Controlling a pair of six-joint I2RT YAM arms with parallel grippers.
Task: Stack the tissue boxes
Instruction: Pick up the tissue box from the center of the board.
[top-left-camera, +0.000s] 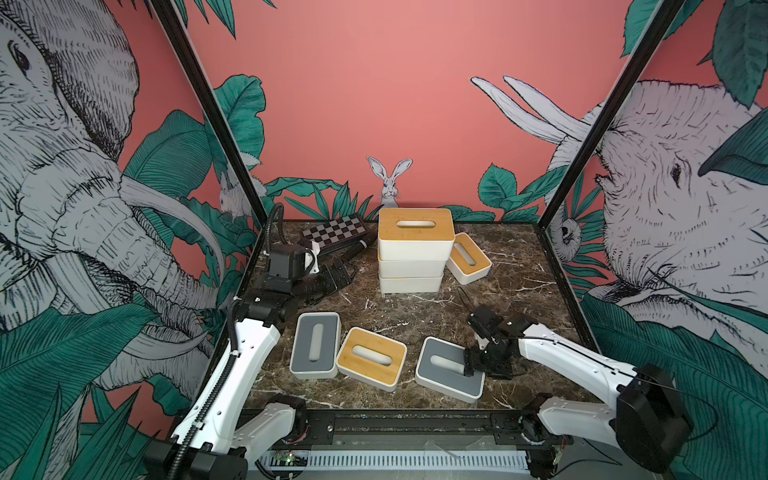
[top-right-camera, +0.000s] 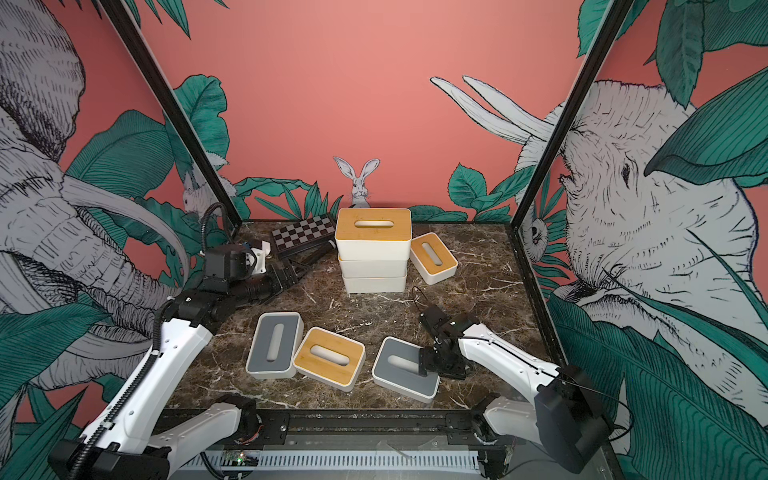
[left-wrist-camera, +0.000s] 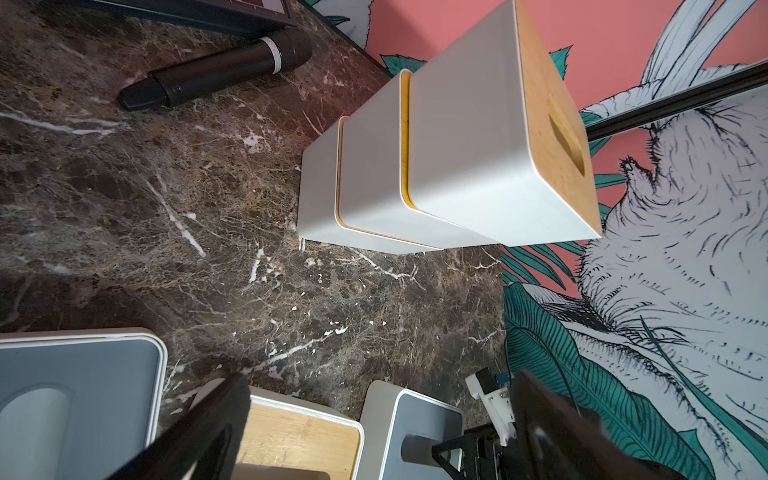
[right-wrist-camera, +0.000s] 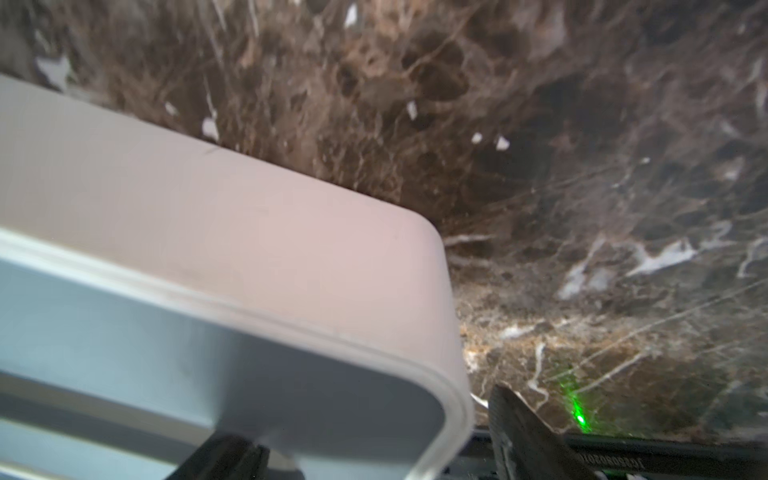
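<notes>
In both top views three stacked tissue boxes (top-left-camera: 413, 249) (top-right-camera: 372, 249) stand at centre; lower right, the right gripper (top-left-camera: 468, 360) (top-right-camera: 424, 361) sits on a grey-lidded tissue box (top-left-camera: 444, 380) (top-right-camera: 399, 376). Left wrist view: left gripper (left-wrist-camera: 380, 376) gapes wide, empty. Right wrist view: jaws spread astride that box's end wall.

Three tissue boxes (top-left-camera: 411, 259) stacked, four loose

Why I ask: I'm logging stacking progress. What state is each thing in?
stack: three boxes high, upright.
small bamboo box: flat, unstacked.
left grey box: flat, unstacked.
front bamboo box: flat, unstacked.
right grey box: flat, unstacked.
left gripper: open, empty.
right gripper: open, straddling right grey box's wall.
</notes>
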